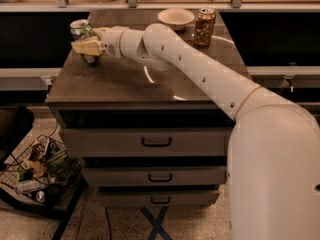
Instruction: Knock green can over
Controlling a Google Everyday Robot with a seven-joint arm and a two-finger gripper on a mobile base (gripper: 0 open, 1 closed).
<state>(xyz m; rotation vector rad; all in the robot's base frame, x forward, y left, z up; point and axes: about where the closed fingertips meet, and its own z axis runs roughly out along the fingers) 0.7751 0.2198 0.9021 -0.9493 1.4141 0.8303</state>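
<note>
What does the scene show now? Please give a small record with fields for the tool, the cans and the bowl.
tool: left rear of the cabinet top, at the green can, covering its lower part
green can: standing, not knocked over
orange-brown can: upright, right rear
bowl: rear, left of the orange-brown can
task: not yet done

You had one cam only. It sat high, close by the robot's own body, looking down & fwd along the arm (200,69) at the table (125,86) and drawer fronts (156,142), mid-range. The gripper (86,47) showed upper left, right by the green can (80,29) at the table's far-left corner.
</note>
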